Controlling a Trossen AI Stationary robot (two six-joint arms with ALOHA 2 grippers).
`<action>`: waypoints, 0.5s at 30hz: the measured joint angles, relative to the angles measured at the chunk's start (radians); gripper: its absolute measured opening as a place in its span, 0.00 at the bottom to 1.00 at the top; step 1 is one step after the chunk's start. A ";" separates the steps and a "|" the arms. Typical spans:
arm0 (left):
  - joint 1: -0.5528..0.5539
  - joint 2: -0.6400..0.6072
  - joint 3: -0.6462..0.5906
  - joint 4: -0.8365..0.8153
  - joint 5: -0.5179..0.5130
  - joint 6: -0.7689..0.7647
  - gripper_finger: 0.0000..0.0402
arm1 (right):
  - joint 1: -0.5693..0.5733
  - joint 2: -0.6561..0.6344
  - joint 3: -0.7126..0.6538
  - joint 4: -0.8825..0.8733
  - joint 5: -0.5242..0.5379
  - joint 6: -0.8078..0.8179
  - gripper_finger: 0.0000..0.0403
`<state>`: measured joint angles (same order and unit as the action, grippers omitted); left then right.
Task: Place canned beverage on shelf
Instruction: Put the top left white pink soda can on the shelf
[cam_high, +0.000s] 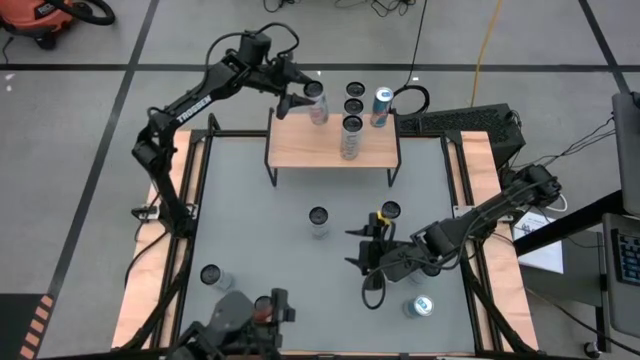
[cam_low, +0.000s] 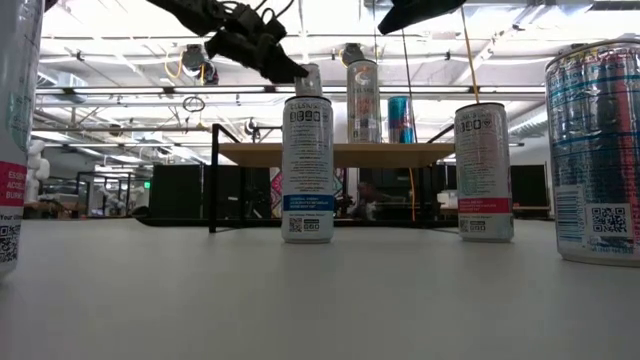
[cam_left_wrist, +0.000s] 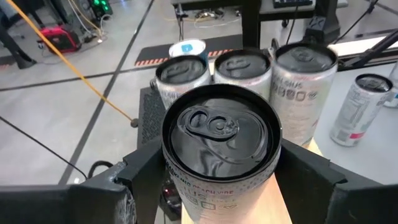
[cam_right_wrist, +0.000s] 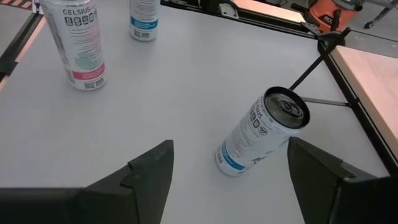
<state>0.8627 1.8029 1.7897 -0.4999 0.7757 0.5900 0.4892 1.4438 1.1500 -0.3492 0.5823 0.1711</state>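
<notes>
Grey worktop (cam_high: 260, 240) w/ wood side edges. Nearest the camera in low view: two big cans at the frame edges, one w/ pink band (cam_low: 12, 140), one silver (cam_low: 596, 150). Right hand (cam_high: 364, 250) hovers over the worktop, well in front of the shelf (cam_high: 300, 150), fingers spread, nothing in them. Two upright cans stand btwn it and the shelf: one (cam_high: 319, 221), another (cam_high: 391, 212). At shelf's left end, left hand (cam_high: 296, 88) grips a can (cam_left_wrist: 219, 146), upright over the plank top. Four more cans to the right of it on the shelf. Beyond: open room, ceiling lights, taped grey floor, cables.
</notes>
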 joint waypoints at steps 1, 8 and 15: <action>0.000 0.006 0.000 0.000 0.000 0.000 0.64 | 0.000 0.005 0.000 0.000 -0.001 0.000 0.61; 0.000 0.035 0.000 -0.001 -0.001 -0.001 0.64 | 0.000 0.047 0.000 -0.001 -0.006 0.000 0.61; 0.000 0.040 0.000 -0.014 -0.009 -0.002 0.64 | 0.001 0.059 0.000 0.016 -0.006 0.003 0.61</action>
<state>0.8627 1.8427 1.7898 -0.5138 0.7668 0.5882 0.4904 1.5024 1.1496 -0.3335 0.5762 0.1745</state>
